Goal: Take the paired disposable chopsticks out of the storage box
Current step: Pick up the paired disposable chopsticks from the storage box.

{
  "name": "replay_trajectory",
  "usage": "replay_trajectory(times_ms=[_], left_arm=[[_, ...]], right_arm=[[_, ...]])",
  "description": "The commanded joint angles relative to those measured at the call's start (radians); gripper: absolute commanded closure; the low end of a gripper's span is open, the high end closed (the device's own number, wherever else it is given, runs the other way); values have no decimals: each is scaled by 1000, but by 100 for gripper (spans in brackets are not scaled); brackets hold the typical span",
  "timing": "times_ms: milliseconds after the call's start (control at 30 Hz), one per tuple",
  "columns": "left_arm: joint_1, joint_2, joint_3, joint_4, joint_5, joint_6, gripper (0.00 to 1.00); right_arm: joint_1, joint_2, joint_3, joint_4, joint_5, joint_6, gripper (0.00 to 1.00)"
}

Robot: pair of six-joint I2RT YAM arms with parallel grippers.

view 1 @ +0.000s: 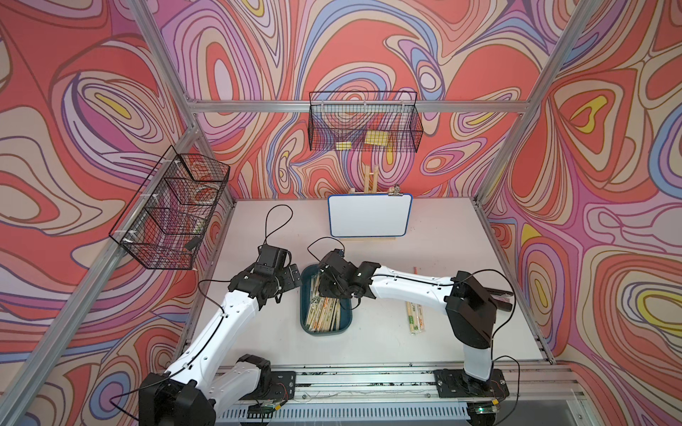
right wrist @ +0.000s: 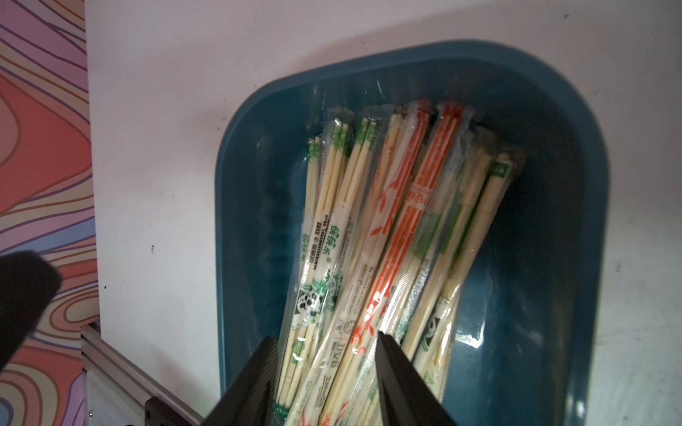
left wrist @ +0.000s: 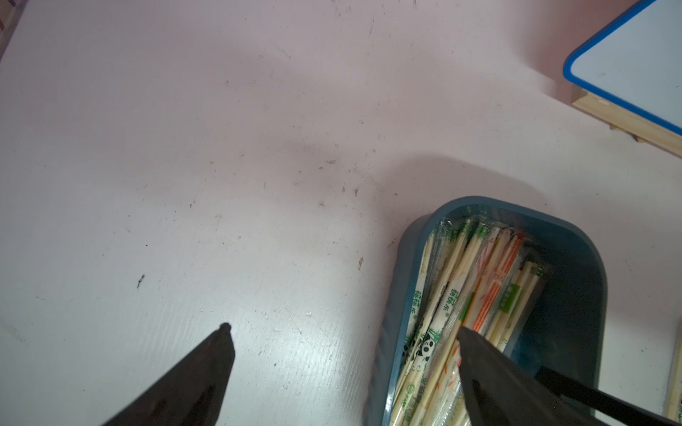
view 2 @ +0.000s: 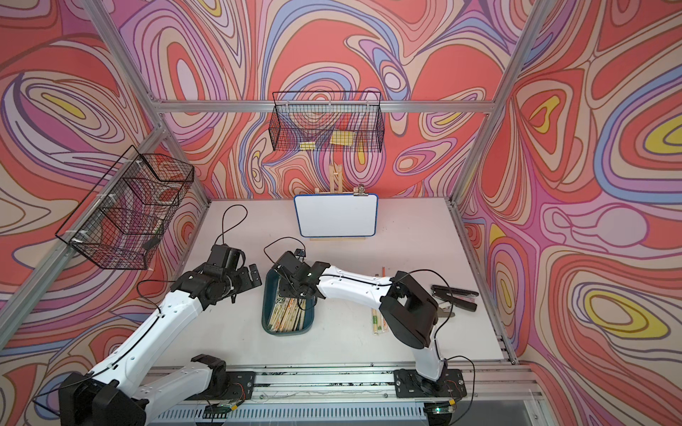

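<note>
While moving with right jaws half-closed above several paired disposable chopsticks [right wrist: 387, 228] in the storage box [right wrist: 240, 206] (nothing gripped yet), left jaws spread wide and empty alongside, treat as light, stiff, slick-sleeved: pinch mid-length across one pair, lift level.

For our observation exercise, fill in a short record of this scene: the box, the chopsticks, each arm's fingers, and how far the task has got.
box: dark teal tray on the table, between the two arms
in box: many sleeved chopsticks, piled lengthwise
outside box: a few loose pairs on the table, on the right arm's side
left fingers: wide open, empty, at the box's edge
right fingers: part open, above the chopsticks in the box; nothing gripped yet
progress: most pairs not yet taken out
</note>
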Motion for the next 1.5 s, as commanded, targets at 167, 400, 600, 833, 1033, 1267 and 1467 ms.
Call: replay_trajectory(times_ms=[167, 400, 600, 833, 1033, 1267, 1467], left_arm=[[8, -20, -15, 3, 26, 0, 0], [8, -20, -27, 14, 39, -8, 0], [8, -25, -36, 20, 46, -13, 0], [8, -22, -44, 28, 51, -14, 0], [8, -22, -50, 33, 57, -19, 0], [8, -20, -55, 42, 66, -25, 0], [8, -21, -55, 44, 67, -25, 0]], right_arm=[[4, 64, 41, -1, 19, 34, 55], [5, 115, 67, 1, -3, 33, 61], [4, 154, 88, -1, -15, 33, 66], [4, 190, 104, -9, -22, 36, 67], [5, 190, 101, -13, -26, 34, 72], [4, 145, 56, -7, -16, 38, 76], [4, 111, 19, 8, -15, 43, 77]])
